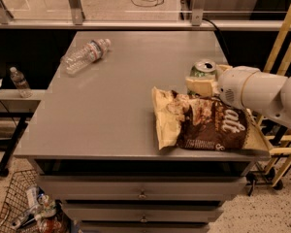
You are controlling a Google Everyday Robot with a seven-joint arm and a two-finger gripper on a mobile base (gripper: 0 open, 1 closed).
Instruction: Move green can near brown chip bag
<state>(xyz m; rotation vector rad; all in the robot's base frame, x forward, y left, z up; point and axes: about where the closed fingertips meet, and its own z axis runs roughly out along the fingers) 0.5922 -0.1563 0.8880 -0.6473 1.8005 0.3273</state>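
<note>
Indoors, grey table (121,106), gripper (200,83) at green can (202,70)

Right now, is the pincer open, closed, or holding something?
Pincer: right at the can, behind the chip bag; open or closed cannot be told.

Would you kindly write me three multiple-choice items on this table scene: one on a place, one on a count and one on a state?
1. Where is the green can relative to the chip bag?
A. just behind it
B. far to its left
C. on top of it

2. How many bottles are on the table?
A. none
B. one
C. three

3. How does the bottle rest?
A. upright
B. on its side
C. on its cap

Answers:
1 A: the can stands right behind the bag, with the gripper at it.
2 B: a single clear bottle, far left.
3 B: it lies flat.
</note>
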